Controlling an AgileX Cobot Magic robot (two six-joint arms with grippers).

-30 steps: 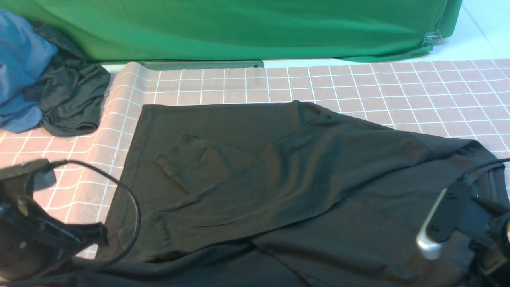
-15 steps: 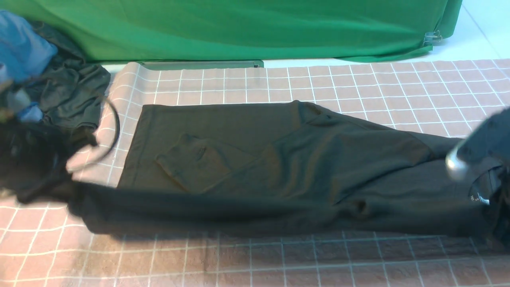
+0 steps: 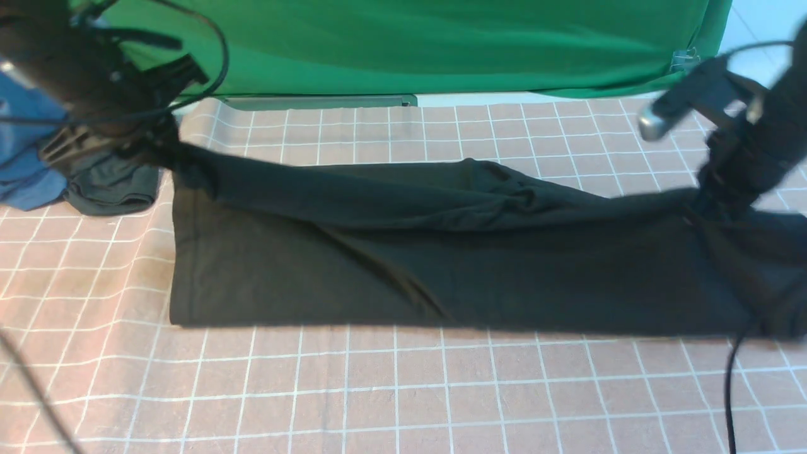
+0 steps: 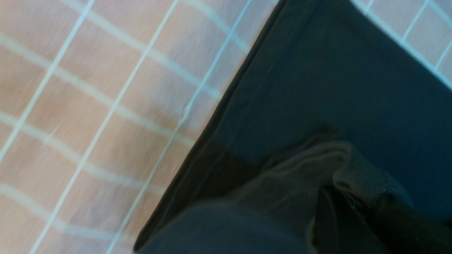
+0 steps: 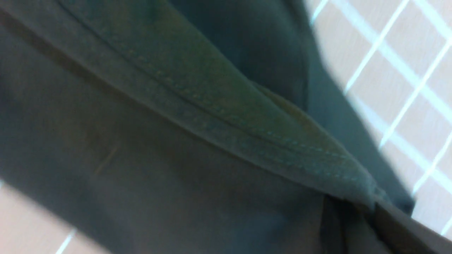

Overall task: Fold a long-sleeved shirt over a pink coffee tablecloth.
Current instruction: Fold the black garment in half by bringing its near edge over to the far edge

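The black long-sleeved shirt (image 3: 441, 265) lies across the pink coffee tablecloth (image 3: 378, 391) as a long band, its near half doubled over toward the far side. My left gripper (image 3: 165, 153) is shut on the shirt's far left corner, held a little above the cloth. In the left wrist view, bunched ribbed fabric (image 4: 317, 176) is pinched at the gripper (image 4: 353, 208). My right gripper (image 3: 712, 200) is shut on the shirt's right end, and a stitched hem (image 5: 212, 106) runs into the gripper (image 5: 356, 215). The chest print is hidden.
A blue garment (image 3: 25, 176) and a smaller dark grey garment (image 3: 110, 186) are piled at the far left, just beyond my left gripper. A green cloth (image 3: 403, 44) hangs along the back. A cable (image 3: 734, 378) trails down from the right arm.
Both grippers have carried the shirt's near edge up and away to the far side, folding it over itself. The checked cloth in front now lies uncovered.
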